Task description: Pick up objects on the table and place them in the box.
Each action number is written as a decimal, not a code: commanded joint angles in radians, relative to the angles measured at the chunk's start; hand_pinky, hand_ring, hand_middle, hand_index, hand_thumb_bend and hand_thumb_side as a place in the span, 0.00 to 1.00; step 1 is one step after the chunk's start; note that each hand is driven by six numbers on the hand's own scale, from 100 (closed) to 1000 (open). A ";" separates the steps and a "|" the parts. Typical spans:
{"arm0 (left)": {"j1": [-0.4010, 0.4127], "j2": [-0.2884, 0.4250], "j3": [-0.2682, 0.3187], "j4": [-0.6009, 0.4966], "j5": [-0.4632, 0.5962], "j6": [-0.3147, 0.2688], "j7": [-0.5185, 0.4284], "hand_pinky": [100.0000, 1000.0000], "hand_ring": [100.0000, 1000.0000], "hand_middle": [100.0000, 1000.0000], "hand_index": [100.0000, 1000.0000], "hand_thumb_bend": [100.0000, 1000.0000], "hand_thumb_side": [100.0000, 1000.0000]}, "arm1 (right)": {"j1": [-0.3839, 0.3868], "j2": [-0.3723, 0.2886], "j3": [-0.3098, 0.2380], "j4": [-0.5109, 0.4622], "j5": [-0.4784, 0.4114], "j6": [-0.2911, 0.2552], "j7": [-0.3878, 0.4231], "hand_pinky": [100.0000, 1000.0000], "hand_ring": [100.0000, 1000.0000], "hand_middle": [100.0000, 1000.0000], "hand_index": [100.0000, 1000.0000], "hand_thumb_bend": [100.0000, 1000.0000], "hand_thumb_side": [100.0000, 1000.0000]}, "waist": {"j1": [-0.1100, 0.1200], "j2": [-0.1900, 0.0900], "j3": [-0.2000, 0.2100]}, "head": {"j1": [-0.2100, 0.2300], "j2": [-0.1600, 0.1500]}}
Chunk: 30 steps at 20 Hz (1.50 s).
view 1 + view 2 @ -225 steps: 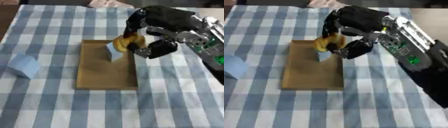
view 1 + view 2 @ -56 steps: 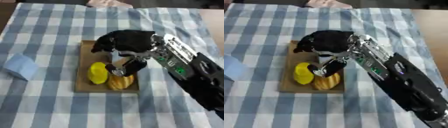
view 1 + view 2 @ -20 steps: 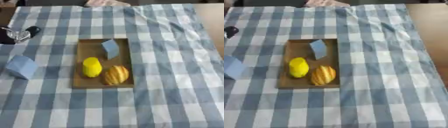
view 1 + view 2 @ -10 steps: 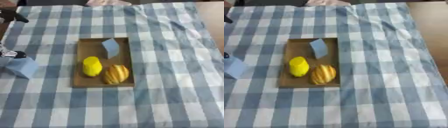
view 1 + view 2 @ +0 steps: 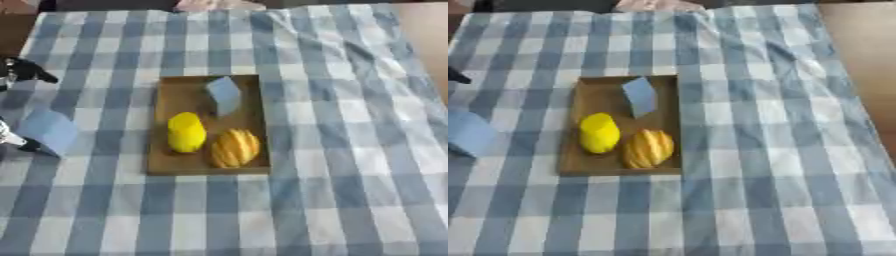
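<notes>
L hand [image 5: 19,70] by blue block [image 5: 51,131], grip unclear

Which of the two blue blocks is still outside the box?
The blue block at the table's left edge, lying on the checked cloth beside the left hand. The other blue block already stands inside the box, behind the yellow items.

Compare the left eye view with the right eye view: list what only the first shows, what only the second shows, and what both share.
Only the left eye view shows the whole blue block on the cloth, with the left hand at the view's left edge: one dark part above the block, another at its lower left.

Only the right eye view shows more bare table on the right; there the block is cut off.

Both show the box holding a blue piece, a yellow object and an orange ribbed object.
</notes>
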 commanded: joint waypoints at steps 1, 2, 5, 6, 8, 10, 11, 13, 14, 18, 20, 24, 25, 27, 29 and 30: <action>-0.010 0.034 0.008 0.005 0.002 -0.009 0.002 1.00 0.95 0.83 0.96 0.65 0.44 | -0.003 -0.018 -0.020 -0.014 0.006 0.010 0.001 0.81 0.65 0.58 0.82 0.00 0.35 | 0.001 -0.017 0.000 | 0.006 -0.013; -0.010 0.034 0.009 0.006 0.004 -0.010 0.001 1.00 0.95 0.83 0.96 0.66 0.46 | 0.000 -0.017 -0.020 -0.014 0.007 0.011 0.002 0.81 0.65 0.58 0.82 0.00 0.34 | 0.001 -0.016 0.001 | 0.006 -0.014; -0.013 0.036 0.010 0.007 0.001 -0.013 -0.002 1.00 0.94 0.83 0.95 0.67 0.43 | 0.007 -0.012 -0.021 -0.014 0.008 0.016 0.006 0.81 0.65 0.58 0.82 0.00 0.35 | 0.004 -0.016 0.003 | 0.007 -0.015; -0.014 0.036 0.009 0.008 -0.001 -0.013 -0.002 1.00 0.94 0.83 0.95 0.67 0.43 | 0.007 -0.011 -0.021 -0.014 0.008 0.017 0.007 0.81 0.65 0.58 0.82 0.00 0.35 | 0.004 -0.016 0.003 | 0.007 -0.015; -0.015 0.033 0.003 0.018 -0.010 -0.013 -0.008 0.99 0.93 0.82 0.94 0.64 0.36 | 0.011 -0.006 -0.021 -0.014 0.008 0.021 0.010 0.82 0.64 0.57 0.82 0.00 0.34 | 0.004 -0.014 0.002 | 0.008 -0.017; -0.018 0.028 -0.004 0.033 -0.021 -0.014 -0.016 0.98 0.93 0.82 0.94 0.63 0.34 | 0.015 -0.002 -0.024 -0.014 0.007 0.024 0.011 0.82 0.64 0.57 0.82 0.00 0.35 | 0.004 -0.012 0.001 | 0.009 -0.017; -0.020 0.026 -0.007 0.041 -0.027 -0.014 -0.020 0.98 0.93 0.82 0.93 0.63 0.32 | 0.016 0.000 -0.025 -0.014 0.006 0.026 0.010 0.82 0.64 0.57 0.82 0.00 0.35 | 0.004 -0.011 0.000 | 0.009 -0.018; -0.024 0.022 -0.012 0.058 -0.041 -0.015 -0.029 0.97 0.92 0.82 0.92 0.64 0.29 | 0.018 0.002 -0.027 -0.014 0.004 0.028 0.008 0.81 0.64 0.57 0.82 0.00 0.35 | 0.004 -0.010 -0.003 | 0.010 -0.018; -0.026 0.020 -0.015 0.066 -0.050 -0.016 -0.033 0.97 0.92 0.82 0.91 0.64 0.29 | 0.019 0.003 -0.027 -0.014 0.003 0.028 0.007 0.81 0.64 0.57 0.81 0.00 0.35 | 0.004 -0.009 -0.004 | 0.010 -0.019; -0.032 0.005 -0.022 0.087 -0.054 -0.025 -0.034 0.95 0.91 0.79 0.89 0.51 0.26 | 0.025 0.006 -0.032 -0.014 0.000 0.032 0.000 0.81 0.63 0.57 0.81 0.00 0.36 | 0.002 -0.006 -0.007 | 0.010 -0.019; -0.035 -0.001 -0.026 0.091 -0.040 -0.031 -0.032 0.94 0.90 0.78 0.88 0.48 0.25 | 0.028 0.008 -0.033 -0.014 0.001 0.037 -0.001 0.81 0.63 0.56 0.81 0.00 0.36 | 0.002 -0.006 -0.007 | 0.011 -0.020; -0.042 -0.008 -0.029 0.093 -0.019 -0.037 -0.021 0.90 0.85 0.71 0.83 0.33 0.11 | 0.035 0.012 -0.034 -0.014 0.002 0.046 -0.001 0.81 0.63 0.56 0.81 0.00 0.35 | 0.002 -0.006 -0.006 | 0.010 -0.020; -0.044 -0.009 -0.027 0.092 -0.015 -0.038 -0.012 0.90 0.85 0.69 0.81 0.30 0.09 | 0.037 0.012 -0.034 -0.014 0.003 0.048 -0.001 0.81 0.63 0.56 0.81 0.00 0.35 | 0.001 -0.006 -0.006 | 0.010 -0.020; -0.046 -0.013 -0.025 0.093 -0.005 -0.037 0.006 0.89 0.84 0.67 0.79 0.26 0.07 | 0.042 0.014 -0.035 -0.014 0.007 0.055 0.000 0.81 0.63 0.56 0.81 0.00 0.34 | 0.001 -0.005 -0.006 | 0.010 -0.020; -0.047 -0.015 -0.025 0.096 0.007 -0.035 0.014 0.87 0.81 0.64 0.76 0.21 0.06 | 0.046 0.016 -0.037 -0.014 0.009 0.062 -0.002 0.81 0.62 0.56 0.81 0.00 0.35 | 0.002 -0.005 -0.007 | 0.010 -0.021; -0.048 -0.015 -0.025 0.097 0.011 -0.035 0.015 0.84 0.77 0.59 0.71 0.16 0.02 | 0.048 0.017 -0.038 -0.014 0.010 0.066 -0.002 0.82 0.62 0.56 0.81 0.00 0.35 | 0.002 -0.005 -0.006 | 0.010 -0.020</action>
